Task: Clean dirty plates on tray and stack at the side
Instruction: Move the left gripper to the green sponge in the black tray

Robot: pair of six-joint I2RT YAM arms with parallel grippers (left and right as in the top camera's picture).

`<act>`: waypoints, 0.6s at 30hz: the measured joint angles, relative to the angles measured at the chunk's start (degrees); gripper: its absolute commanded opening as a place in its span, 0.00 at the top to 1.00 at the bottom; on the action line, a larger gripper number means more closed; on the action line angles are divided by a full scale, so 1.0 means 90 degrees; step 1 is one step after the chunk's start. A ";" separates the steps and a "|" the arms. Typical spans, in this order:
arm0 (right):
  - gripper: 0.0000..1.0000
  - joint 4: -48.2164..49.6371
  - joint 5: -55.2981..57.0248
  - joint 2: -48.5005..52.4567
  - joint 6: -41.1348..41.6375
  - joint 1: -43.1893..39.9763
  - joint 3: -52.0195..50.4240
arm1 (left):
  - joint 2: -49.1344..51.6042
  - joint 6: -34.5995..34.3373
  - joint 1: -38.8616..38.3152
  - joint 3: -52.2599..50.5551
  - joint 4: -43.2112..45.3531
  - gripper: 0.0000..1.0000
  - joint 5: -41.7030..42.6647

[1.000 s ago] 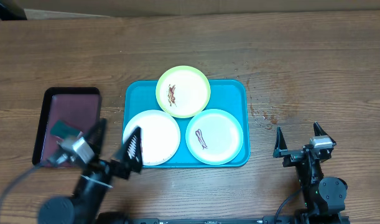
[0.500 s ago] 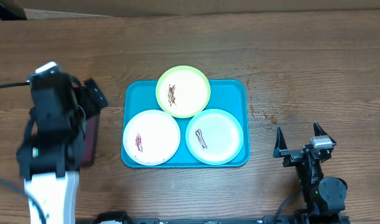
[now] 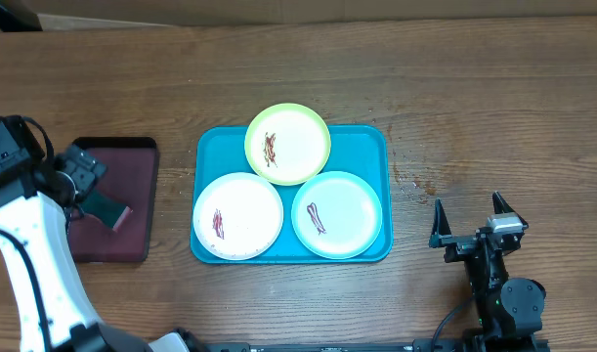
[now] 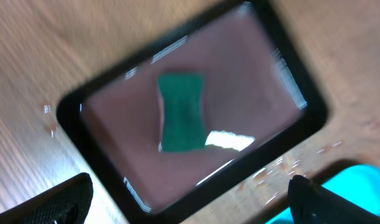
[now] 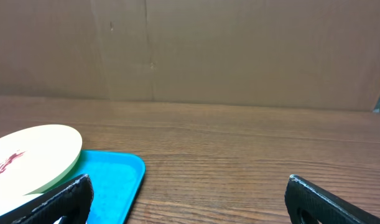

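Observation:
The turquoise tray (image 3: 362,139) lies mid-table and holds three plates, each with reddish-brown streaks: yellow-green (image 3: 298,132) at the back, white (image 3: 244,210) at front left, pale mint (image 3: 347,210) at front right. My left gripper (image 3: 83,181) is open and empty, hovering over a dark maroon tray left of the turquoise one; its fingers (image 4: 190,205) frame the view. My right gripper (image 3: 467,210) is open and empty, right of the tray. From the right wrist I see its fingers (image 5: 190,202), the yellow-green plate (image 5: 34,155) and a tray corner (image 5: 115,174).
The maroon black-rimmed tray (image 3: 132,161) holds a green sponge (image 3: 105,207), which also shows in the left wrist view (image 4: 182,112) on the maroon tray (image 4: 252,74). A turquoise tray corner (image 4: 348,175) shows at lower right. A brown cardboard wall (image 5: 239,50) stands behind the table.
My left arm has swung from the front left of the turquoise tray back and left over the maroon tray, uncovering the white plate. The right arm has not moved.

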 measured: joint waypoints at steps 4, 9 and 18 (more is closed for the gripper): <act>0.00 0.0002 0.0002 0.0000 0.0000 0.0000 0.0000 | 0.0624 0.0000 0.0104 0.0005 -0.0211 0.00 0.0109; 0.00 0.0000 -0.0002 0.0000 0.0002 0.0000 0.0000 | 0.1443 0.0000 0.0131 0.0007 -0.0185 0.00 0.0197; 0.00 0.0002 0.0002 0.0000 0.0000 0.0000 0.0000 | 0.2351 0.0000 0.0129 0.0007 0.0403 0.00 0.0243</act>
